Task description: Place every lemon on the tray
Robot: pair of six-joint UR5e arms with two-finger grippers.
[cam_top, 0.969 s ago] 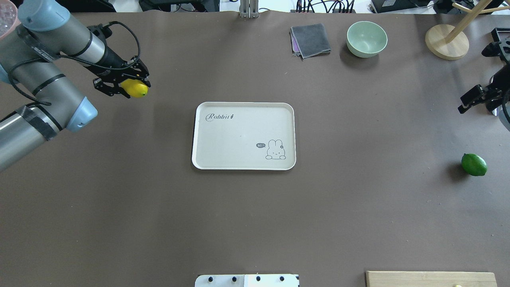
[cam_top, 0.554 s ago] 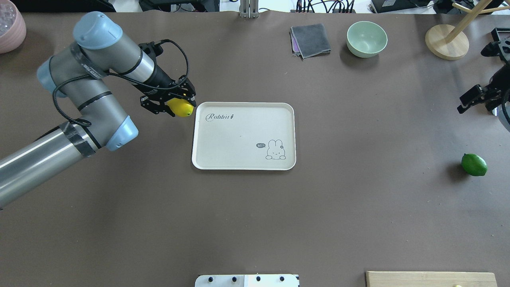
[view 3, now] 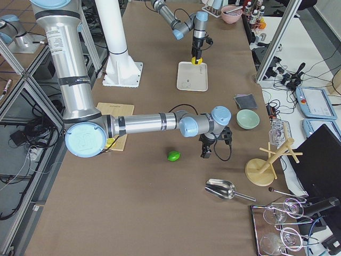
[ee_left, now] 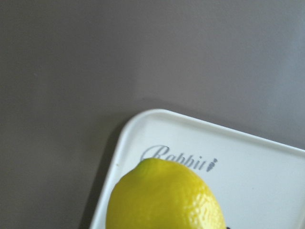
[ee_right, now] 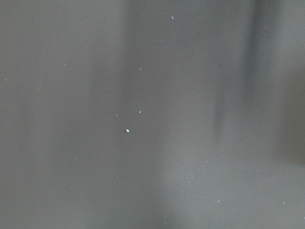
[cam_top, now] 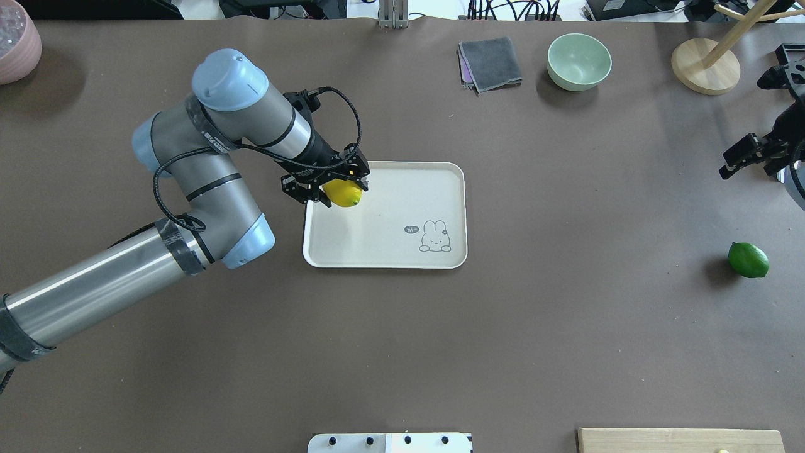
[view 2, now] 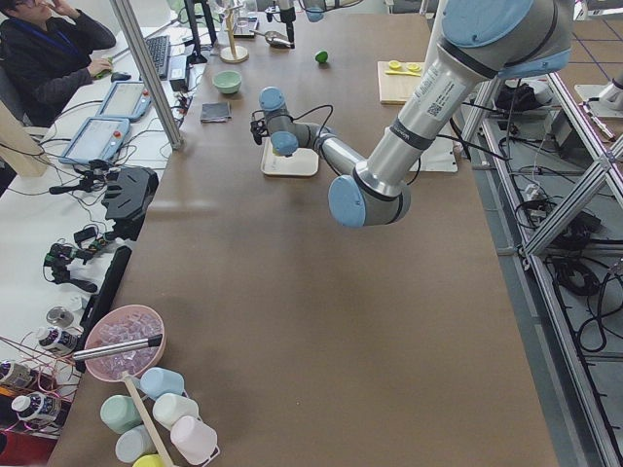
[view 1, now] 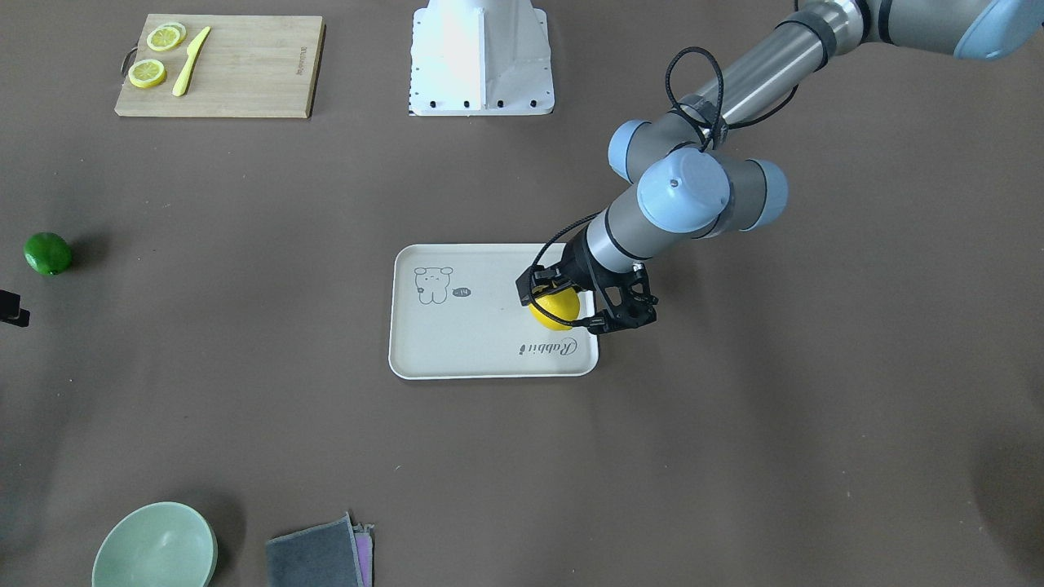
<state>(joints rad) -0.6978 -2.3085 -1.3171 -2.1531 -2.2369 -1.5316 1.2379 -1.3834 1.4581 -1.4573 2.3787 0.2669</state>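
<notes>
The right fingers (cam_top: 742, 153) show whole near the right edge of the overhead view. Only a black sliver of them shows in the front view, and their own wrist camera gives nothing but blurred desk (cam_top: 503, 346), yet they are spread wide. In the left wrist view the yellow lemon (cam_top: 343, 193) runs off the bottom edge and covers the start of the "Rabbit" script. In the overhead view it hides the script entirely. No view settles whether the fruit rests on the tray (cam_top: 383, 255) or hangs just above it.

The left fingers (cam_top: 306, 190) are clenched on the yellow lemon, one on each side of it, and hold it over the tray's corner nearest the left arm. The green lemon (cam_top: 748, 260) lies on the bare desk, well apart from the tray and near the right fingers, which do not touch it.
</notes>
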